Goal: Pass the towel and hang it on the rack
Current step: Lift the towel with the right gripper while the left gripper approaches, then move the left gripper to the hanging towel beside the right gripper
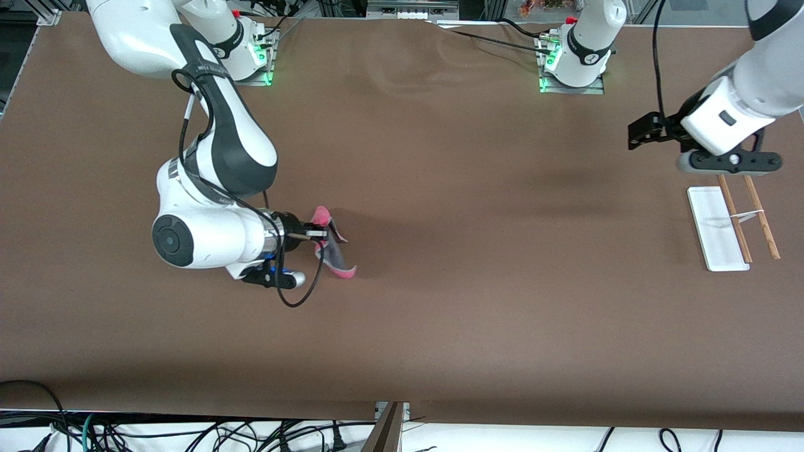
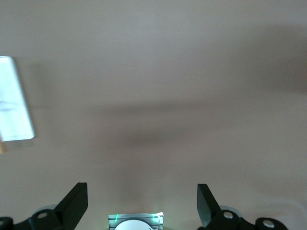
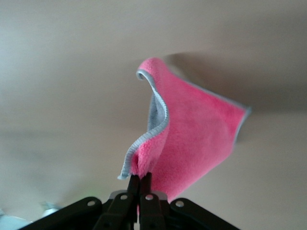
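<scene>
The towel [image 1: 335, 250], pink on one face and grey on the other, hangs crumpled from my right gripper [image 1: 323, 234] over the table toward the right arm's end. In the right wrist view that gripper [image 3: 139, 178] is shut on an edge of the towel [image 3: 194, 136], which spreads out past the fingers. The rack [image 1: 716, 229] lies at the left arm's end, a white flat base with two brown rods [image 1: 735, 220] beside it. My left gripper [image 1: 635, 135] hovers open and holds nothing over bare table next to the rack; its wrist view shows the gripper [image 2: 141, 192] and the rack's base [image 2: 14, 98].
Brown mat [image 1: 477, 251] covers the whole table. Both arm bases [image 1: 575, 63] stand along the edge farthest from the front camera. Cables [image 1: 188, 433] trail below the nearest table edge. A wide stretch of bare mat separates the towel from the rack.
</scene>
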`<state>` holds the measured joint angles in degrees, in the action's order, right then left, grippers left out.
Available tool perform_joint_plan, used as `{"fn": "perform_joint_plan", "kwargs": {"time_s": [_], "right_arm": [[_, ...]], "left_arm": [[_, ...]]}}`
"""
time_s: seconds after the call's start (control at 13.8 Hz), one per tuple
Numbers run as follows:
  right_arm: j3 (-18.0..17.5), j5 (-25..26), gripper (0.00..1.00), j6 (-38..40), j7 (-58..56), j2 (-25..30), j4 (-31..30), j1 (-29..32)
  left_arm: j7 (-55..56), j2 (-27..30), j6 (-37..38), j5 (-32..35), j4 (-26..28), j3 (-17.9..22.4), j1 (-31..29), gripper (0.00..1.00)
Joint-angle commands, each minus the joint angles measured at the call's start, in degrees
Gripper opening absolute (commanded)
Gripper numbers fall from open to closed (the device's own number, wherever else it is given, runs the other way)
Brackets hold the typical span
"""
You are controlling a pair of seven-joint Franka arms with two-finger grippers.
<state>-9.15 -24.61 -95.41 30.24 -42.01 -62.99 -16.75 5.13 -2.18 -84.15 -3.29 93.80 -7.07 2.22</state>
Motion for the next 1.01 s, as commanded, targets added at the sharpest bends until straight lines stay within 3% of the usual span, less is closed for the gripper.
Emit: {"fn": "perform_joint_plan", "kwargs": {"time_s": [0.0, 0.22, 0.36, 0.65, 0.94], "right_arm": [[-5.1, -3.2, 0.00, -0.8, 10.2, -0.4, 3.4, 0.3], [-9.0, -8.5, 0.00, -4.7, 19.4, -0.3, 3.5, 0.2], [-13.6, -8.9, 0.00, -8.8, 26.2, -0.3, 3.5, 0.2], [-19.9, -9.0, 0.00, -18.6, 39.3, -0.3, 3.5, -0.6], [-20.9, -8.7, 0.00, -22.4, 45.2, -0.3, 3.5, -2.8]], "left_arm": [[-2.3, -5.7, 1.1, -1.8, -2.5, -0.3, 5.1, 1.00], [-2.8, -11.1, -2.5, -4.2, -5.5, -0.4, 8.7, 1.00], [-2.9, -11.4, -4.8, -5.4, -5.6, -0.5, 10.2, 1.00], [-7.7, -12.8, -10.4, -15.0, -5.4, -0.6, 10.1, 1.00], [-17.8, -15.6, -14.5, -19.5, -5.6, -0.6, 9.6, 1.00]]}}
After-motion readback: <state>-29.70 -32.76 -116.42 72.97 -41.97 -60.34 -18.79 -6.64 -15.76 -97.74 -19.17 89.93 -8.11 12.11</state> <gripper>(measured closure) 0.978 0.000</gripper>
